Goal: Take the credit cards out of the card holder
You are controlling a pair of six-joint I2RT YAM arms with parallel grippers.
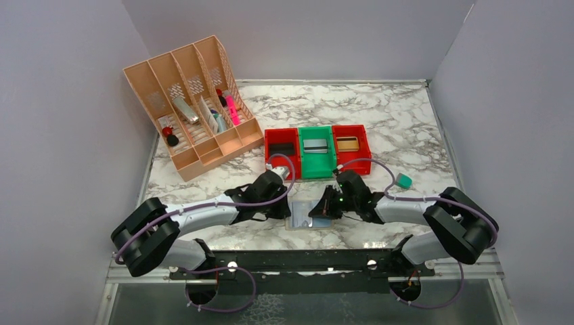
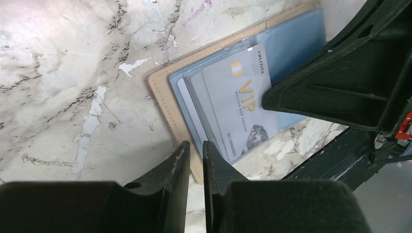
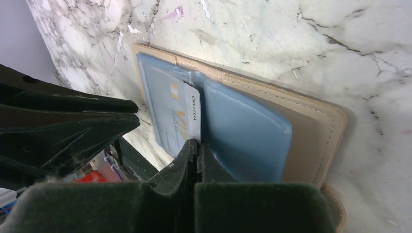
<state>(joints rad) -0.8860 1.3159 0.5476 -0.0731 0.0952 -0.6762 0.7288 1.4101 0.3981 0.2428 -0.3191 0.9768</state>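
Grey-walled booth, white marble tabletop (image 1: 406, 122). Lying open low in the middle of the top view, between the two arms: tan fold-open card holder (image 1: 304, 219) with pale blue-grey inside panels.

Task-wise, somewhere midway by the look of it. Silvery-grey plastic VIP card (image 2: 238, 107) sitting partway out of its pocket, poking out toward the holder's centre fold in the left wrist view, not free yet. At least two more pale cards (image 2: 193, 104) tucked behind it, so plenty left. Flat card-like bits in the red and green plastic bins (image 1: 317, 170) up above, maybe cards already out, can't confirm.

Right claw (image 3: 196, 148) pressed together on the VIP card's long edge, centre of the right wrist view. Left claw (image 2: 195, 162) at bottom centre, slim gap between the fingers, right at the holder's tan edge. Pinching it or just beside it, can't tell.
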